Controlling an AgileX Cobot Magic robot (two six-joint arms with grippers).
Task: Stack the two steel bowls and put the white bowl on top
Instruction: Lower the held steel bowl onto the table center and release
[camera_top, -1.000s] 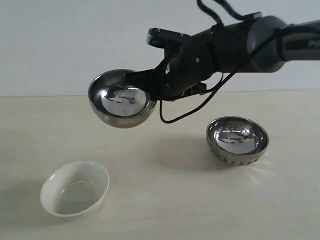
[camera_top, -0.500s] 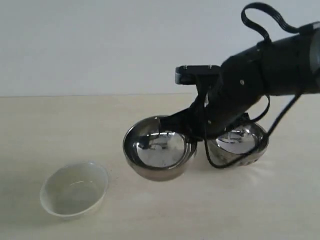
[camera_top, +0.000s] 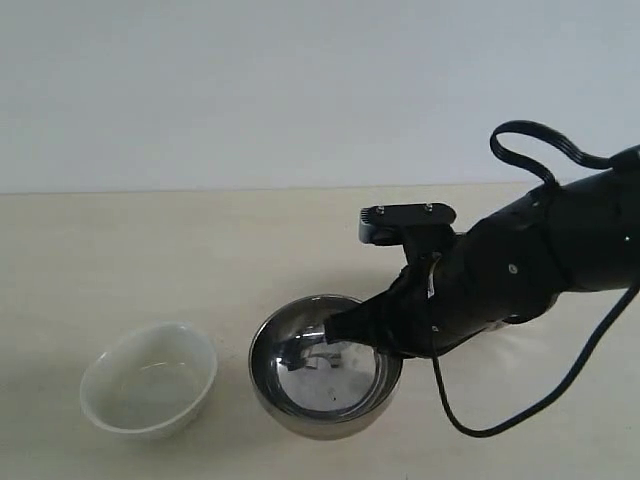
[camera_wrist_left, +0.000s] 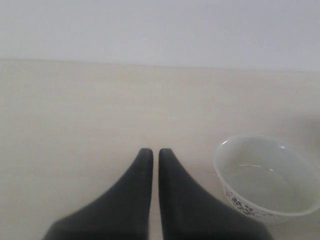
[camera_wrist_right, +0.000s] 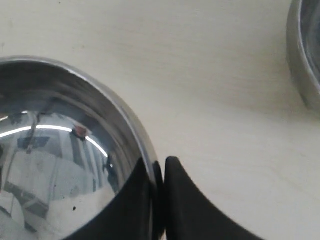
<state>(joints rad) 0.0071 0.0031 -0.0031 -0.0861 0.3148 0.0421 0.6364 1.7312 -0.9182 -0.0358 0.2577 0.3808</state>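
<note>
1. The right claw (camera_wrist_right: 161, 165) pinches the rim of the smooth steel bowl (camera_top: 322, 372), with one black finger inside the bowl and the other outside, the metal wall caught between them.
2. In the exterior view this bowl sits low over the pale desk (camera_top: 120, 250), mouth up and tipped slightly toward the camera. Whether its base touches the desk cannot be told.
3. The right arm (camera_top: 520, 275) reaches in from the right of that view and grips the bowl on its right side.
4. The white bowl (camera_top: 150, 378) stands upright on the desk, left of the smooth steel bowl and apart from it.
5. The second steel bowl (camera_wrist_right: 304, 55) shows only as a curved shiny edge in the right wrist view, well apart from the held bowl with bare desk between them. In the exterior view the arm hides it.
6. The left claw (camera_wrist_left: 155, 152) has its two dark fingers pressed nearly together, only a thin slit between them, and grips nothing. It hangs over bare desk.
7. In the left wrist view the white bowl stands beside that claw, not touching it, and a dark speckled pattern shows on its lower outer wall.
</note>
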